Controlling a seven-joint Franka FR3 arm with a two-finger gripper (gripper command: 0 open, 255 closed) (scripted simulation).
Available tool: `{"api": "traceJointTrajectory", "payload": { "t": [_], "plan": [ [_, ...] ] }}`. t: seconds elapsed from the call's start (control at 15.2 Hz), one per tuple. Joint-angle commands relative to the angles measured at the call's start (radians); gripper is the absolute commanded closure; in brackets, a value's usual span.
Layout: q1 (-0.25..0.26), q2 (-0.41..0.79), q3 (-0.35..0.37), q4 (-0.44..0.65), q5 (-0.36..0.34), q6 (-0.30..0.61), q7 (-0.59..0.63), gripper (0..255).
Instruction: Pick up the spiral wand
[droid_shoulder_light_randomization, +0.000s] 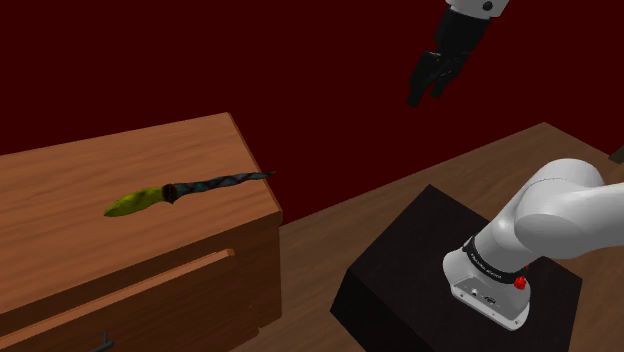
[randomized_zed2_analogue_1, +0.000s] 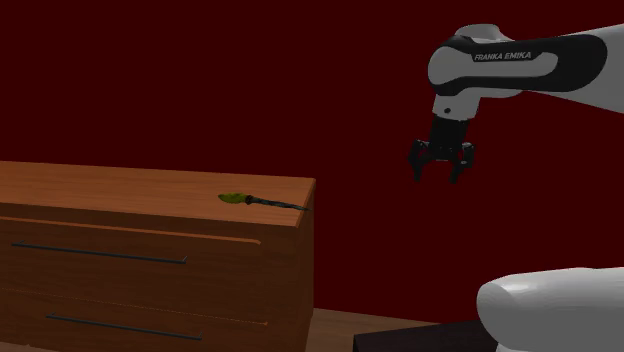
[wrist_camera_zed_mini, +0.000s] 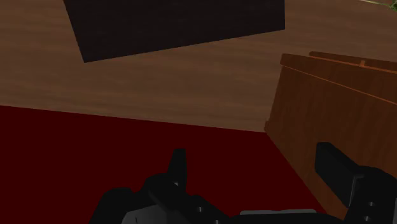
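Observation:
The spiral wand (droid_shoulder_light_randomization: 190, 189) lies flat on the wooden dresser top (droid_shoulder_light_randomization: 70, 210), near its edge. It has a yellow-green leaf-shaped end and a dark twisted shaft; its thin tip reaches the corner. In the second exterior view the wand (randomized_zed2_analogue_1: 255, 200) rests close to the dresser's corner. My black gripper (droid_shoulder_light_randomization: 428, 82) hangs in the air, well off to the shoulder view's right of the dresser and above it, open with nothing between its fingers. From the second exterior view the gripper (randomized_zed2_analogue_1: 441, 165) points down with its fingers apart. In the wrist view the fingers (wrist_camera_zed_mini: 337, 167) stand apart in front of the red wall and the dresser's side.
The dresser (randomized_zed2_analogue_1: 150, 270) has drawers with long dark handles on its front. The black stand (droid_shoulder_light_randomization: 440, 270) sits on a wooden floor (wrist_camera_zed_mini: 159, 83) beside the dresser. A dark red wall (randomized_zed2_analogue_1: 200, 80) runs behind everything.

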Motion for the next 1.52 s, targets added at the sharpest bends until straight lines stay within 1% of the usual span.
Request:
{"api": "traceJointTrajectory", "payload": {
  "t": [0.0,0.33,0.66,1.06,1.45],
  "plan": [
    [0.000,0.000,0.000,0.000,0.000,0.000,0.000,0],
    [0.057,0.190,0.026,0.092,0.009,0.094,-0.092,0],
    [0.108,0.371,0.060,0.205,0.013,0.157,-0.178,0],
    [0.163,0.576,0.110,0.363,0.003,0.199,-0.270,0],
    [0.217,0.769,0.169,0.539,-0.028,0.209,-0.347,0]
  ]
}}
